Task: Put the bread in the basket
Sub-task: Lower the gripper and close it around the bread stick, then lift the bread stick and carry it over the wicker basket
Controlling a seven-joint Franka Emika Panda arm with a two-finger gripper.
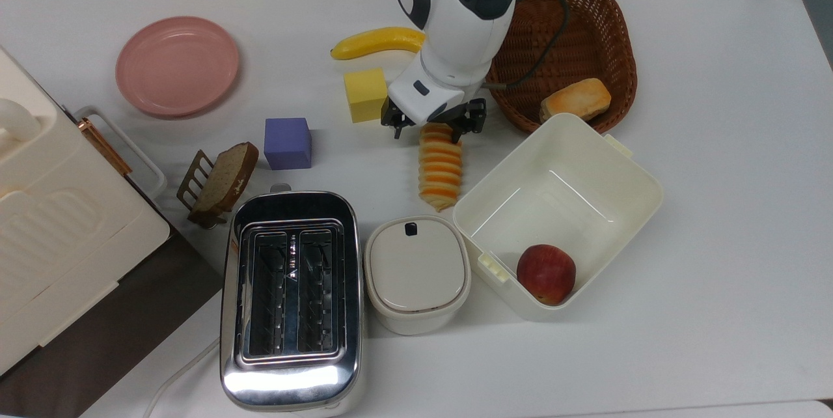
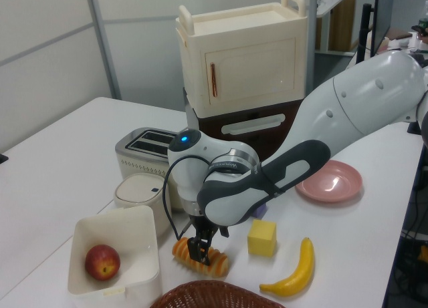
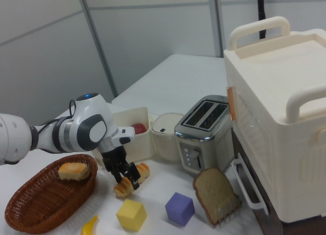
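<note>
The bread is a long loaf with orange and cream stripes, lying on the white table between the yellow cube and the cream tub. My gripper is down over its end nearest the basket, with the fingers open astride the loaf across its width. From the side, the gripper straddles the bread just above the tabletop. The right view shows the gripper on the bread too. The dark wicker basket sits just beyond the arm, and a short golden bun rests on its near rim.
A cream tub holding an apple stands close to the bread at the top view's right. A yellow cube, a purple cube and a banana lie at the top view's left. A toaster and a lidded pot stand nearer.
</note>
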